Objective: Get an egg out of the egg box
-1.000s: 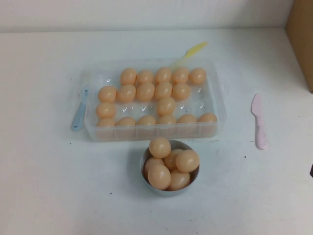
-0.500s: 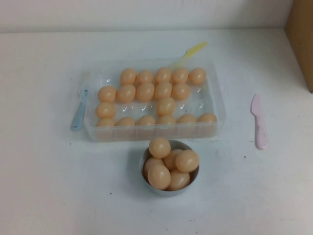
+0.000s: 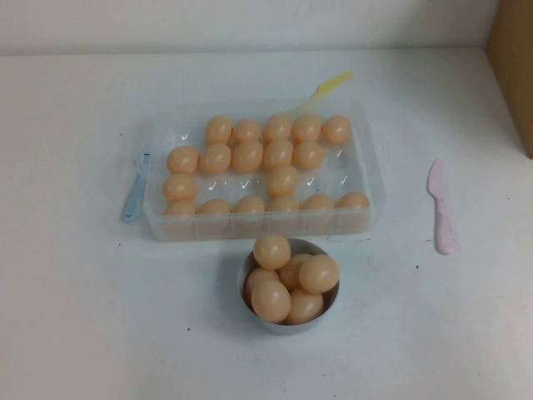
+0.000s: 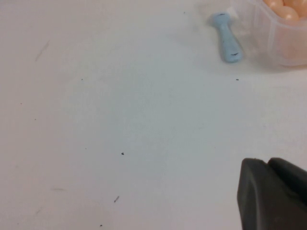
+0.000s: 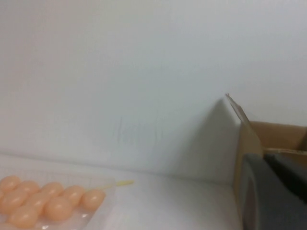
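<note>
High view is showing eggs (image 3: 282,179) sitting in the egg box (image 3: 371,179) on the counter (image 3: 83,317); left hand (image 4: 273,194) and right hand (image 5: 273,191) are staying far away, grip unclear

no legible text, egg box (image 3: 366,133) seemingly unlabelled, cardboard box (image 3: 512,67) unmarked

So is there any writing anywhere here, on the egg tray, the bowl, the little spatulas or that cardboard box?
None can be read: the egg box, bowl, blue spatula, pink spatula, yellow spatula and cardboard box show no text.
Left gripper hangs over bare table; right gripper is raised beside the cardboard box; neither bears a label.
</note>
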